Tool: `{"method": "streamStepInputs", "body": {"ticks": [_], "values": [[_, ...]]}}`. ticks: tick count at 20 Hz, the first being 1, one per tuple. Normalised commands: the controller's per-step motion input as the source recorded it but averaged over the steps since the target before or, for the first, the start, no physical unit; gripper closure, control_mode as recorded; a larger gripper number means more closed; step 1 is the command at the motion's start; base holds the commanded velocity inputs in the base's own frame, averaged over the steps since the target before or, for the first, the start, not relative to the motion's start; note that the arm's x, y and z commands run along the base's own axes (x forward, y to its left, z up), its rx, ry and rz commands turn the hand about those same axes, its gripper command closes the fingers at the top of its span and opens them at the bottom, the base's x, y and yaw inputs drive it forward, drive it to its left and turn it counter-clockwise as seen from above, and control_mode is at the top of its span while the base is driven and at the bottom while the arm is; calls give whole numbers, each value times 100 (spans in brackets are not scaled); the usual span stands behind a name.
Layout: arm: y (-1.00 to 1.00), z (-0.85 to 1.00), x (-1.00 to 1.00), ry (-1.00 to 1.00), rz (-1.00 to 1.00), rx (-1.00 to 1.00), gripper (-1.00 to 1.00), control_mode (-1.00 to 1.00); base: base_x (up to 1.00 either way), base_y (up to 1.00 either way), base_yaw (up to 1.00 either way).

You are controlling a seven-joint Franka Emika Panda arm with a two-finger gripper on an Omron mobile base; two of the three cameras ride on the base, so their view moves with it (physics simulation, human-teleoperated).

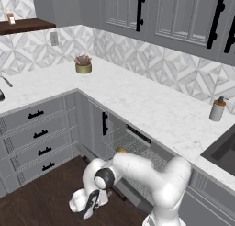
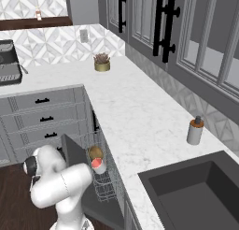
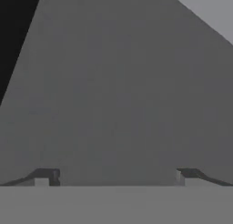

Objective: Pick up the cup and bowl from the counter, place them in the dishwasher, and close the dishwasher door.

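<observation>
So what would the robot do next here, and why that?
Probably push the dishwasher door up toward shut. The cup and the bowl already sit in the wire rack, and the door is partly raised. In the hand view the open gripper faces a flat grey panel at close range, likely that door.

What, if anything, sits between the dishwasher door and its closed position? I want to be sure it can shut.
The wire rack, holding the cup and bowl, appears to jut out toward the half-raised door; it may block closing.
</observation>
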Motion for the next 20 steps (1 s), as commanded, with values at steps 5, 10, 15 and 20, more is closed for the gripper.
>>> {"method": "streamStepInputs", "body": {"ticks": [5, 10, 15, 20], "values": [[-80, 99, -22, -15, 9, 3, -100, -100, 0, 0, 0], [-100, 95, 0, -4, 8, 5, -100, -100, 0, 0, 0], [-100, 98, 0, -16, 10, 7, -100, -100, 0, 0, 0], [-100, 66, 2, -15, 11, 16, -100, -100, 0, 0, 0]]}}
